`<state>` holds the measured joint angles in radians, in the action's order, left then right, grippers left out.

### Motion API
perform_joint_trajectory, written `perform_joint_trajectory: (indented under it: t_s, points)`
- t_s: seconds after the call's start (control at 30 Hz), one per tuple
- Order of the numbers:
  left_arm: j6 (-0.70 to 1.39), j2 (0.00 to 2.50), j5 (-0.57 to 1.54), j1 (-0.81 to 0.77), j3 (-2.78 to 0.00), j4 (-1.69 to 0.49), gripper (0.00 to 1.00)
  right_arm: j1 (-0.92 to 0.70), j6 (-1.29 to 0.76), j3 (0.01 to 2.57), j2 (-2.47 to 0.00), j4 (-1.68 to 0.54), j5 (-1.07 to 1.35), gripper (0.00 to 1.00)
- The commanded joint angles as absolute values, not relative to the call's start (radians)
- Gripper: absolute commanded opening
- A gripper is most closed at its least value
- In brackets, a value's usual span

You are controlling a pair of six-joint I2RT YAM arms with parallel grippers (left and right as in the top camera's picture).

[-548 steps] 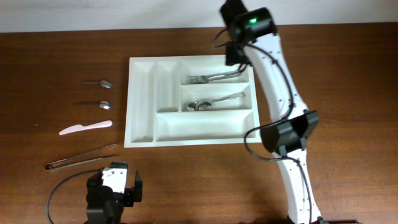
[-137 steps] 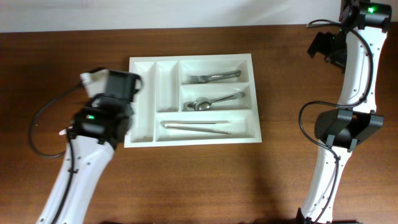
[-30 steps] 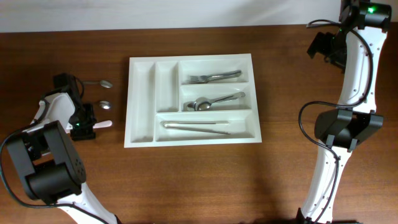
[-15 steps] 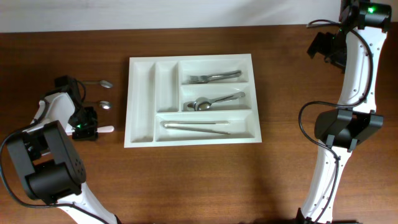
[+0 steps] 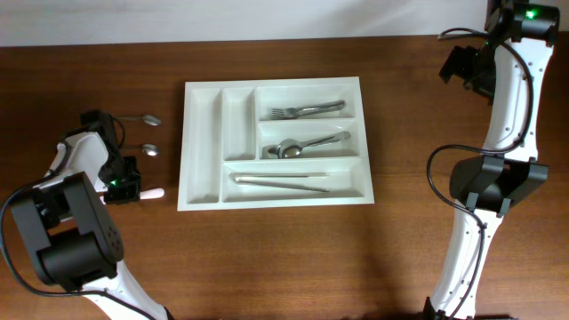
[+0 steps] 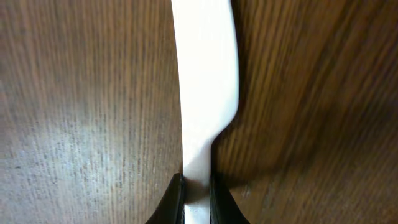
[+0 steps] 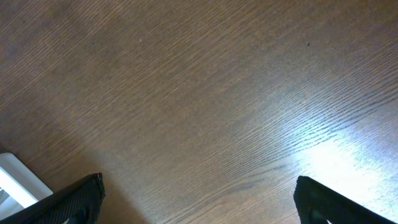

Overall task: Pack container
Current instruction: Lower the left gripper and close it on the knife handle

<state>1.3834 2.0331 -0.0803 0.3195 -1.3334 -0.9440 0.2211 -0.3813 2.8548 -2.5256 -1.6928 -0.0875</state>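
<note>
Worktop (image 5: 267, 267) is brown wood w/ fine grain. Container (image 5: 203, 151), white moulded plastic, rectangular, sits mid-worktop. My left arm lies low to its left; left pincer (image 6: 196, 194) clenched on flat white plastic knife (image 6: 205, 74). Right arm reaches far right edge, right pincer (image 7: 199, 202) spread wide, released.

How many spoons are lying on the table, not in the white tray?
2. One spoon lies left of the tray, toward the far edge; the other spoon lies just nearer. The left arm hides part of their handles.
</note>
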Motion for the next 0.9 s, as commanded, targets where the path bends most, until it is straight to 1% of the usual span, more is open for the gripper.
perform_joint_trajectory:
  t_s: [0.0,0.33,0.87]
  points:
    - [1.362,2.142,-0.147,0.322,-1.258,-0.963,0.02,0.226,-0.374,2.87,-2.494,-1.699,-0.089,0.99]
    - [1.299,2.141,-0.147,0.322,-1.305,-0.964,0.02,0.226,-0.374,2.87,-2.494,-1.698,-0.089,0.99]
    - [1.246,2.141,-0.146,0.321,-1.532,-1.105,0.02,0.226,-0.374,2.87,-2.494,-1.699,-0.089,0.99]
